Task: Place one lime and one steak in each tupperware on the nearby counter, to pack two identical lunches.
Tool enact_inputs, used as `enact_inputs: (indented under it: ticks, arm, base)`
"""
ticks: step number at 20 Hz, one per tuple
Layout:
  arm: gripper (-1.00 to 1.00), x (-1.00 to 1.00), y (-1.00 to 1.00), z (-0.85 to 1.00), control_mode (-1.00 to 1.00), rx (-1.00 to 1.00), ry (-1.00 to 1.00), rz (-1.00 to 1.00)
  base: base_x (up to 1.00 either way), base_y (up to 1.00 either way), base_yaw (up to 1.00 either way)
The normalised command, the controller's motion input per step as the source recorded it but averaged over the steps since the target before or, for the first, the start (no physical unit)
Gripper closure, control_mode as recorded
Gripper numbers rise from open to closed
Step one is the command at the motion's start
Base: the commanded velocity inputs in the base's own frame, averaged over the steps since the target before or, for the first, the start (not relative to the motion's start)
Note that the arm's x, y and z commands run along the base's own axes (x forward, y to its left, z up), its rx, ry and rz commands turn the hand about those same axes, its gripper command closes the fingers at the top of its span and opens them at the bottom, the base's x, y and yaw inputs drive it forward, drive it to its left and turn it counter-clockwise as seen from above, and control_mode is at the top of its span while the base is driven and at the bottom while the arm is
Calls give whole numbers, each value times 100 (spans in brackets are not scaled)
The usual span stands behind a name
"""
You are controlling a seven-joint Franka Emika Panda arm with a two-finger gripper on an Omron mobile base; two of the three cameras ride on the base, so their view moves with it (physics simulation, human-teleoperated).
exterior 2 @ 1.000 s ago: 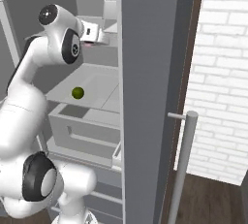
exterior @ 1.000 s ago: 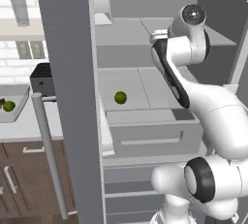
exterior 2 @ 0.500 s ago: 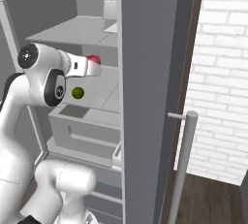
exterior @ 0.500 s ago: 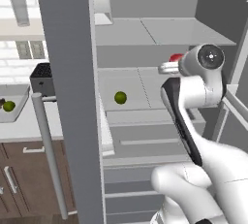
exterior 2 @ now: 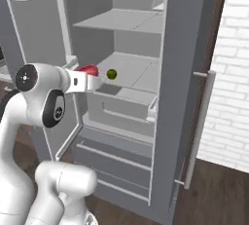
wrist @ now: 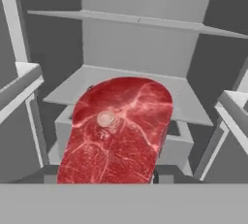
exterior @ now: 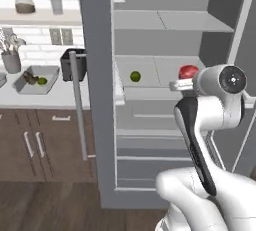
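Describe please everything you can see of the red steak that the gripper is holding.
The red steak is a flat slab with one rounded end, deep red with pale pink marbling. It looks raw. The gripper is shut on it and holds it in the air in front of the open fridge, clear of the shelves. Nothing else touches it. Its lower end is hidden in the hand view.

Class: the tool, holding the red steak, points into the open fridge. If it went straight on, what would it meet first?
Probably the fridge's back wall above the middle shelf; depth is unclear.
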Motion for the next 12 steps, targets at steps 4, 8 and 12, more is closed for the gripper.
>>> enact_inputs:
  ticks: [4, 8, 12]
  arm:
    - [100, 0, 0, 0, 100, 0, 0, 0]
    - [100, 0, 0, 0, 100, 0, 0, 0]
    - [100, 0, 0, 0, 100, 0, 0, 0]
  base:
    - [-100, 41, 47]
    - [-90, 53, 65]
    - [-31, 78, 76]
